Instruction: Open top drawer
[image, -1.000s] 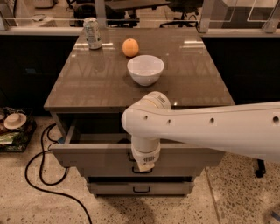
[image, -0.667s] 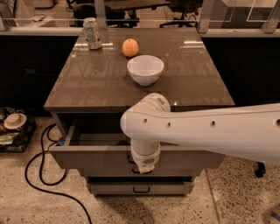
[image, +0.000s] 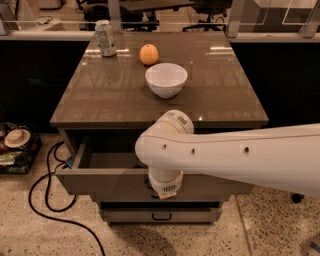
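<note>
The top drawer (image: 107, 180) stands pulled out from under the brown tabletop (image: 115, 95). Its grey-beige front faces me and part of the plain grey tray inside shows at the left. The white arm reaches in from the right. Its wrist (image: 165, 186) hangs down over the middle of the drawer front. The gripper sits behind the wrist at the drawer's handle, and both it and the handle are hidden. A lower drawer (image: 160, 215) with a black handle shows below, closed.
On the tabletop stand a white bowl (image: 166, 79), an orange (image: 148, 54) and a drinks can (image: 105, 37). A black cable (image: 47, 200) loops over the speckled floor at the left. Clutter (image: 15, 145) lies at the far left. Chairs stand behind.
The drawer has come out a little further toward me, with the arm's wrist moving with it.
</note>
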